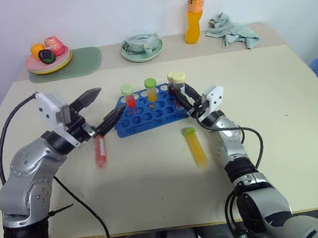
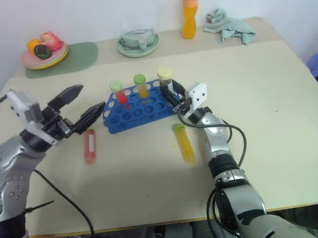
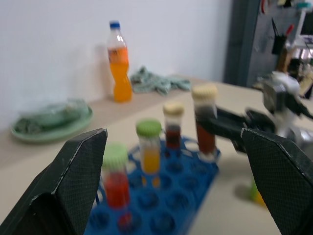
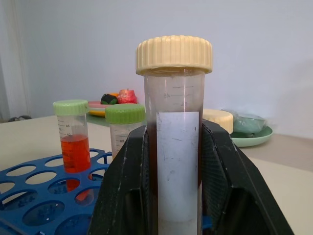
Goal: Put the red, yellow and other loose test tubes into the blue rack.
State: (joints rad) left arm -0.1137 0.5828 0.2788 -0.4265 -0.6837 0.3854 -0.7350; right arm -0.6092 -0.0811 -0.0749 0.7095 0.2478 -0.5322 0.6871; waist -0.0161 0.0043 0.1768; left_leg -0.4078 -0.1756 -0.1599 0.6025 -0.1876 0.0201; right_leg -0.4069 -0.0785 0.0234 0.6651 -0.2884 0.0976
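Left eye view: the blue rack (image 1: 147, 113) is seen mid-table, at 12 o'clock from the table's near edge.
Tubes in rack: a red tube (image 1: 129, 97), an orange-yellow tube (image 1: 151, 89) and a brown tube with pale cap (image 1: 172, 82) are stood upright along its far row.
Right gripper (image 1: 181, 97): clamped on a dark brown tube (image 1: 179, 85), held upright at the rack's 3 o'clock end.
Left gripper (image 1: 102, 108): fingers spread wide apart, nothing held, at the rack's 9 o'clock side.
Loose tubes: a red tube lying flat (image 1: 100, 151) at 7 o'clock of the rack; a yellow tube lying flat (image 1: 195, 146) at 5 o'clock.
Table's far edge: an orange drink bottle (image 1: 193, 13), a crumpled cloth (image 1: 232, 31), a green plate (image 1: 142, 50) and a plate of toy food (image 1: 49, 58) are noted.
Left wrist view: the rack is framed between the two black fingers (image 3: 73, 181).
Right wrist view: the dark brown tube is pinched between both black fingers (image 4: 124, 191), its white label facing the camera.
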